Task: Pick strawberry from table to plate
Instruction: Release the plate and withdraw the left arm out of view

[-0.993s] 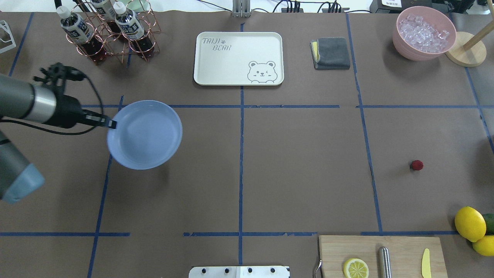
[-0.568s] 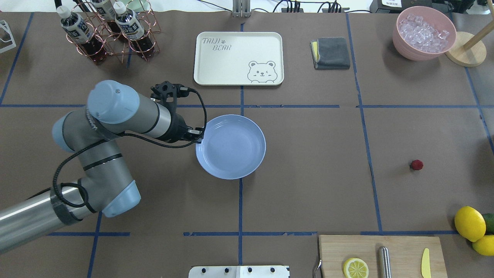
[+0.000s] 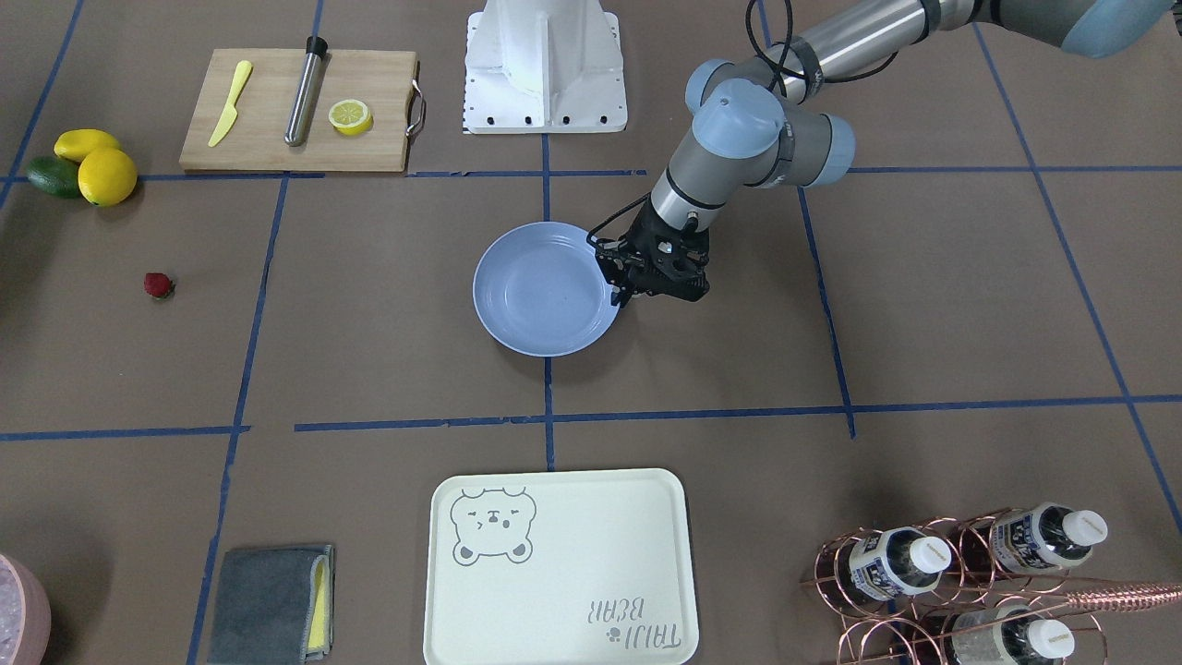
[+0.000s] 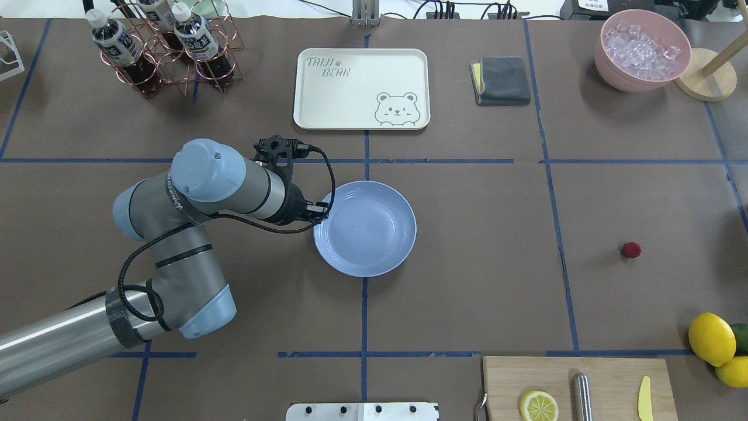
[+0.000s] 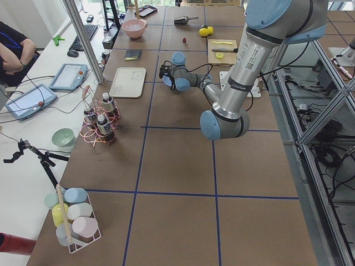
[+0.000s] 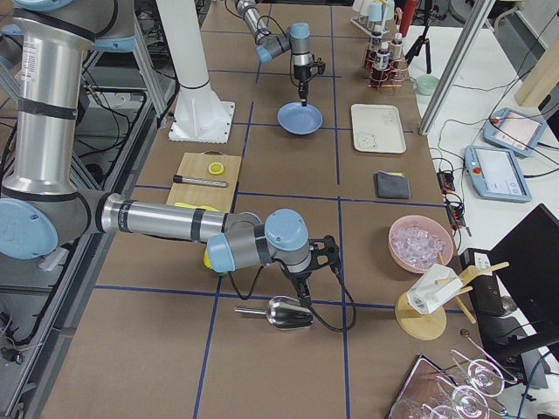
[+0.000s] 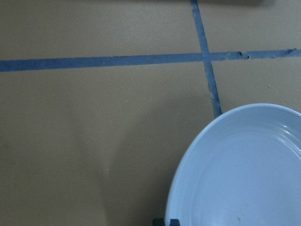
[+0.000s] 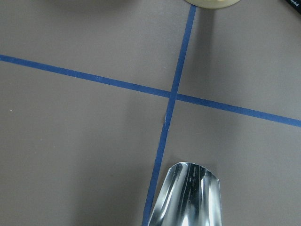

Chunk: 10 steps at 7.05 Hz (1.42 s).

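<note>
The strawberry (image 4: 630,250) (image 3: 158,284), tiny and dark red, lies alone on the brown table (image 4: 467,263) at the right. The light-blue plate (image 4: 365,228) (image 3: 545,300) sits near the table's centre, over a blue tape line. My left gripper (image 4: 320,209) (image 3: 617,294) is shut on the plate's left rim; in the left wrist view the plate (image 7: 240,169) fills the lower right. My right gripper (image 6: 301,284) shows only in the exterior right view, far from the strawberry, above a metal scoop (image 8: 190,195). Whether it is open or shut cannot be told.
A cream bear tray (image 4: 362,88) lies beyond the plate. A bottle rack (image 4: 163,47) stands back left, a grey cloth (image 4: 501,80) and pink ice bowl (image 4: 641,49) back right. Front right are a cutting board (image 4: 608,374), lemon half (image 4: 539,406) and whole lemons (image 4: 712,338).
My left arm has carried the plate rightward from the table's left side to near the centre. The strawberry has not moved.
</note>
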{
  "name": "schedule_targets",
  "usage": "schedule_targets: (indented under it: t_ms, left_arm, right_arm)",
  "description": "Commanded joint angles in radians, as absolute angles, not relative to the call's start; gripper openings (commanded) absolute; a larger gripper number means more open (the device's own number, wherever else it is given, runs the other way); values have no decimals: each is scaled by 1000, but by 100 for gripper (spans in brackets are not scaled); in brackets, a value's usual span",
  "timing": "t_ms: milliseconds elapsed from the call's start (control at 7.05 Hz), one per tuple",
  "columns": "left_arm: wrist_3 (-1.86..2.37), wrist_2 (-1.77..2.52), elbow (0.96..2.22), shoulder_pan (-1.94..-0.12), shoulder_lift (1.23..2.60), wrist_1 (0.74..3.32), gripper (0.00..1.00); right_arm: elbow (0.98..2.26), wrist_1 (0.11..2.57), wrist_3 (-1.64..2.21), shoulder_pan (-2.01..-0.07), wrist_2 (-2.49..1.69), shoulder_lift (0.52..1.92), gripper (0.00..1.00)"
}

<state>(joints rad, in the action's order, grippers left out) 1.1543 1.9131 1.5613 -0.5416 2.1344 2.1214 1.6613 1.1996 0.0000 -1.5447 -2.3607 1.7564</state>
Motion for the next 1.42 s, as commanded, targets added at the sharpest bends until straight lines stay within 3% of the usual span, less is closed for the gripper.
schedule_targets:
  t_ms: [0, 284, 426, 568, 709, 993, 1277]
  left_arm:
    - [1154, 1898, 1546, -523, 2135, 2125, 0]
    - [1152, 1898, 1540, -517, 2135, 2131, 0]
    - [1152, 1898, 1540, -515, 2134, 2132, 18]
    - [1144, 1898, 1542, -515, 2132, 2160, 63]
    - [1131, 1896, 1543, -517, 2125, 2189, 100]
    - [1016, 1916, 1616, -604, 2068, 2159, 100]
    - [625, 1988, 1757, -818, 2017, 1865, 100]
  right_arm:
    - [1660, 1200, 0, -1545, -2361, 1756, 100]
    - [1658, 1200, 0, -1545, -2361, 1755, 100]
    - [1658, 1200, 0, -1545, -2361, 1755, 100]
    - [1660, 1200, 0, -1545, -2361, 1752, 100]
    - [1673, 1200, -2, -1545, -2362, 1752, 100]
    - [1713, 1197, -2, -1545, -2373, 1747, 100]
    - [1799, 1198, 2, -1526, -2378, 1740, 100]
